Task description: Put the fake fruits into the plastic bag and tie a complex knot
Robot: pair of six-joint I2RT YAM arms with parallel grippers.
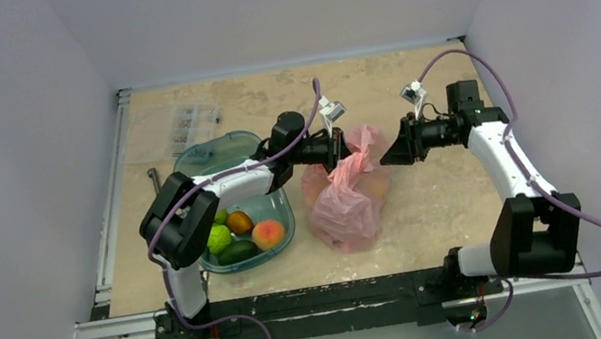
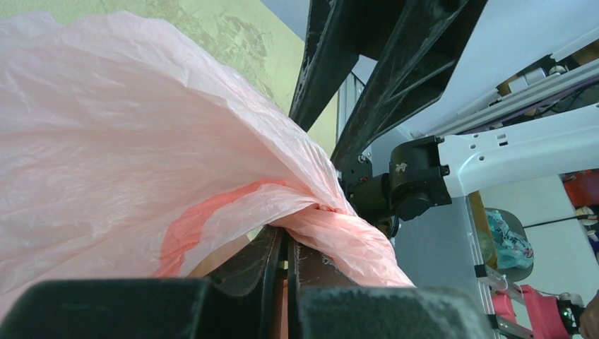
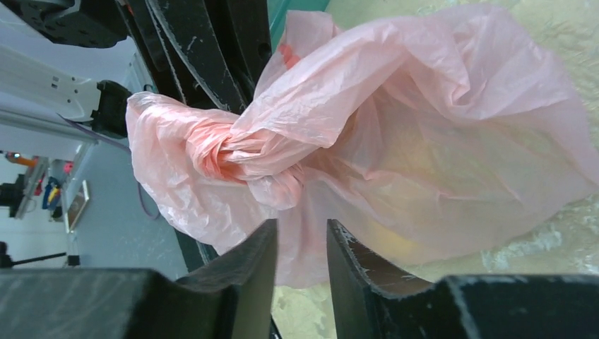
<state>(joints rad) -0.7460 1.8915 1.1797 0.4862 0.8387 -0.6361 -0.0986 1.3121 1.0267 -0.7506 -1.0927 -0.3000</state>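
My left gripper (image 2: 286, 244) clamped a fold of the thin crinkly pink plastic bag (image 1: 344, 208) on the desk (image 1: 439, 202); my right gripper (image 3: 301, 233) stood apart, empty. Pulling hard, I feared, could tear it or slacken the bunched pink knot (image 3: 233, 159)

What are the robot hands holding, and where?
The left gripper pinches the bag by its twisted top. The right gripper is open, holding nothing.
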